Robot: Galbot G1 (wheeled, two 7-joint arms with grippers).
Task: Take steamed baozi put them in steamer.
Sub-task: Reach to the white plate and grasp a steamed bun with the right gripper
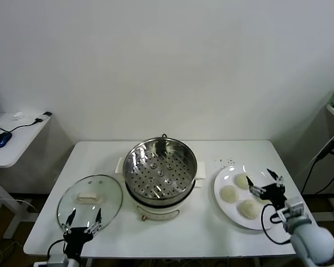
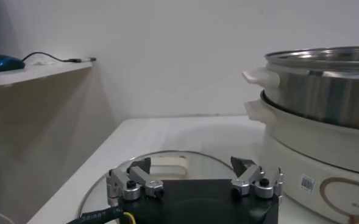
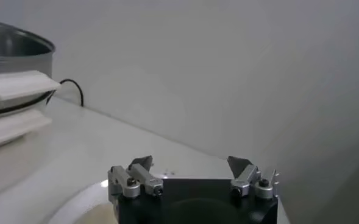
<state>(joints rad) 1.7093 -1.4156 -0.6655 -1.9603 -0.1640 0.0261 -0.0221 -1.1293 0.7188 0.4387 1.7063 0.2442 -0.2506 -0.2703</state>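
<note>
The steamer (image 1: 161, 173), a shiny steel pot with a perforated tray on a cream-white base, stands at mid-table with nothing in it. It also shows in the left wrist view (image 2: 325, 91) and the right wrist view (image 3: 11, 58). Three cream-white baozi (image 1: 229, 193) lie on a white plate (image 1: 222, 207) to its right; a fourth is not visible. My right gripper (image 1: 260, 179) is open just above the plate's right side, beside the baozi; it is also open in its wrist view (image 3: 191, 161). My left gripper (image 1: 85, 214) is open and empty over the near edge of the glass lid (image 1: 89, 192).
The glass lid (image 2: 167, 163) with a white handle lies flat left of the steamer. A side table with a blue mouse (image 1: 1, 139) stands at far left. A black cord (image 3: 75, 88) runs behind the steamer. The table's front edge is near both grippers.
</note>
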